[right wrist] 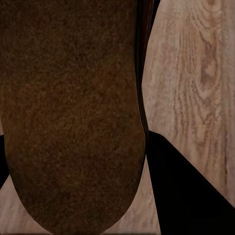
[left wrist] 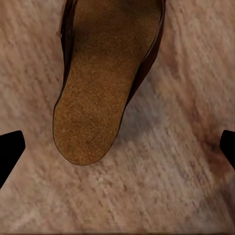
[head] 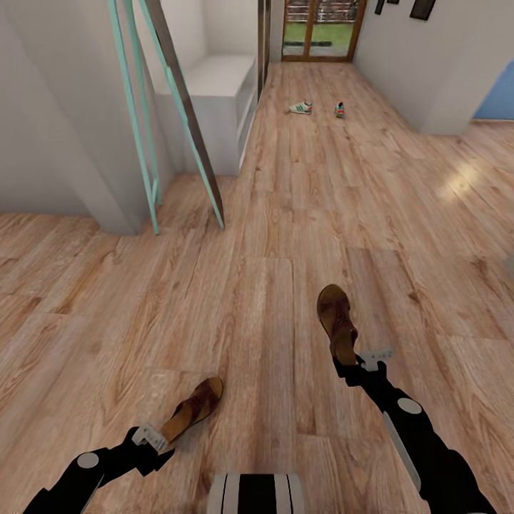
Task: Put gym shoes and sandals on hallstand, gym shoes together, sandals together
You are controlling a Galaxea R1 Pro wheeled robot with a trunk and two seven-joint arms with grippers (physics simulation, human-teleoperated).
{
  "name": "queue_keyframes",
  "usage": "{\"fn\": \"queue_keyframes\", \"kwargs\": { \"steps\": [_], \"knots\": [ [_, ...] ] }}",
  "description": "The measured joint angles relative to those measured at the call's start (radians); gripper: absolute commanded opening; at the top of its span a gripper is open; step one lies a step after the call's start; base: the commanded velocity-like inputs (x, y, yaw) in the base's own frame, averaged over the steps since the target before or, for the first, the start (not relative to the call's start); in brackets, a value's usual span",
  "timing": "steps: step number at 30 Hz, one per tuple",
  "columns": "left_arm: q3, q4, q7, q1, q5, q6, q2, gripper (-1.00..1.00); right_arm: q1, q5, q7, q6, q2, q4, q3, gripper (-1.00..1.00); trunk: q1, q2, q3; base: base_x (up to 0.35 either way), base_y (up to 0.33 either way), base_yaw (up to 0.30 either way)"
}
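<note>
Of two brown sandals close in front of me, the left lies on the corridor floor and the right is held up off it. My left gripper [head: 151, 437] [left wrist: 121, 144] is open at the heel of the left sandal [head: 193, 408] [left wrist: 100, 83], its fingertips wide on either side and not touching it. My right gripper [head: 355, 362] [right wrist: 73, 139] is shut on the heel of the right sandal [head: 336, 321] [right wrist: 68, 112], dark fingers [right wrist: 186, 186] pressed to its sides. Far down the corridor sit two gym shoes [head: 300, 107] [head: 340, 110], a little apart. A light grey bench-like unit, apparently the hallstand [head: 214, 86], stands at the left wall.
A teal-framed panel [head: 146, 114] leans against the white wall corner at the left. A glass door [head: 319, 28] closes the corridor's far end. White walls run along both sides, and an opening with a blue wall [head: 496, 96] shows at the right.
</note>
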State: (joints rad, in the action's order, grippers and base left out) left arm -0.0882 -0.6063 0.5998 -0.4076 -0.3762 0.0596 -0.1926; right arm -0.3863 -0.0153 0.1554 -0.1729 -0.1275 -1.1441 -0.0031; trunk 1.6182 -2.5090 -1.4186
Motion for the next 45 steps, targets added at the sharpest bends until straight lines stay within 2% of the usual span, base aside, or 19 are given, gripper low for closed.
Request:
{"fn": "queue_keyframes", "kwargs": {
  "steps": [6, 13, 26, 30, 31, 34, 35, 36, 41, 45],
  "knots": [
    [-0.003, -0.010, -0.016, -0.006, 0.000, 0.000, -0.003, 1.00, 0.000, 0.000, 0.000, 0.000, 0.000, -0.002, 0.000, -1.00, 0.003, -0.001, -0.023, 0.000, 0.000, 0.000],
    [0.001, -0.027, -0.076, -0.019, 0.000, -0.005, 0.002, 1.00, 0.000, 0.000, 0.000, -0.001, 0.002, -0.002, 0.000, -1.00, 0.003, -0.001, -0.023, 0.000, 0.000, 0.000],
    [0.004, -0.086, -0.089, -0.024, -0.005, -0.009, 0.019, 1.00, 0.000, 0.001, 0.000, -0.002, 0.001, -0.002, 0.000, -1.00, 0.003, -0.001, -0.023, 0.000, 0.000, 0.000],
    [0.004, -0.089, -0.084, -0.025, -0.045, -0.008, 0.031, 1.00, 0.000, 0.001, 0.000, -0.002, 0.002, -0.001, 0.000, -1.00, 0.003, -0.001, -0.023, 0.000, 0.000, 0.000],
    [0.004, -0.089, -0.082, -0.025, -0.074, -0.006, 0.036, 1.00, 0.000, 0.001, 0.000, -0.001, 0.002, -0.001, 0.000, -1.00, 0.003, -0.001, -0.023, 0.000, 0.000, 0.000],
    [0.005, -0.089, -0.067, -0.025, -0.124, -0.004, 0.040, 1.00, 0.000, 0.001, 0.000, 0.000, 0.002, 0.001, 0.000, -1.00, 0.003, -0.001, -0.023, 0.000, 0.000, 0.000],
    [0.010, -0.091, -0.033, -0.026, -0.173, -0.005, 0.039, 1.00, 0.000, 0.001, 0.000, 0.000, 0.002, 0.003, 0.000, -1.00, 0.003, -0.001, -0.023, 0.000, 0.000, 0.000],
    [0.012, -0.094, -0.015, -0.027, -0.188, -0.006, 0.036, 1.00, 0.000, 0.001, 0.000, 0.000, 0.002, 0.003, 0.000, -1.00, 0.003, -0.001, -0.023, 0.000, 0.000, 0.000],
    [0.016, -0.139, 0.042, -0.040, -0.216, -0.009, 0.022, 1.00, 0.000, 0.001, 0.000, 0.000, 0.002, 0.004, 0.000, -1.00, 0.003, -0.001, -0.023, 0.000, 0.000, 0.000],
    [0.016, -0.156, 0.048, -0.041, -0.239, -0.010, 0.021, 1.00, 0.000, 0.001, 0.000, 0.000, 0.003, 0.003, 0.000, -1.00, 0.003, -0.001, -0.023, 0.000, 0.000, 0.000]
  ]
}}
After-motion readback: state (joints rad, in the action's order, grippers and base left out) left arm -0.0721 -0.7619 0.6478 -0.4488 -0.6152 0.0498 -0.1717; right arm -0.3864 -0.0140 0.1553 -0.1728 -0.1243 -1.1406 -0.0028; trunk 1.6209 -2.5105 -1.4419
